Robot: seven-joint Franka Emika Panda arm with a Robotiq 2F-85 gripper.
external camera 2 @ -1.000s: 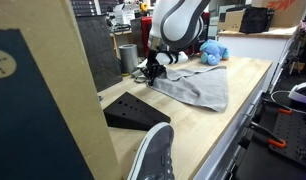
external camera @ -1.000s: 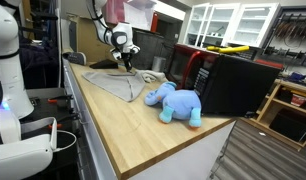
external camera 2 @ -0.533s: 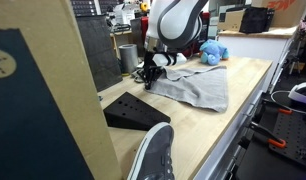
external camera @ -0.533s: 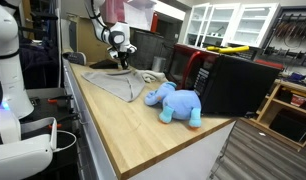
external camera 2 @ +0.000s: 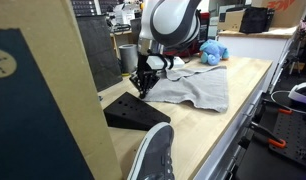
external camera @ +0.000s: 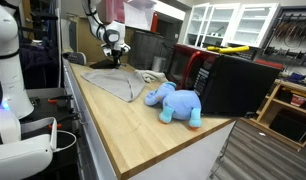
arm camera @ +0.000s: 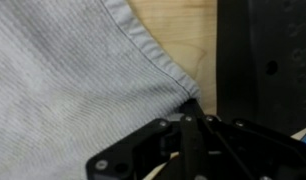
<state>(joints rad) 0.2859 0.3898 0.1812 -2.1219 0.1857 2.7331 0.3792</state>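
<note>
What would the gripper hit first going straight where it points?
The gripper would probably meet the grey cloth first; its shut tips seem to pinch the edge, with the wooden table just underneath.

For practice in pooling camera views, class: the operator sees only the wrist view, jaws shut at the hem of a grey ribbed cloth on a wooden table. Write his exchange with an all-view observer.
Operator: What lies past the grey ribbed cloth?
Observer: A blue plush elephant, on the wooden table by the cloth's end away from the jaws.
Operator: Anything nearer them?
Observer: A black wedge-shaped block, lying on the table beside them.
</note>
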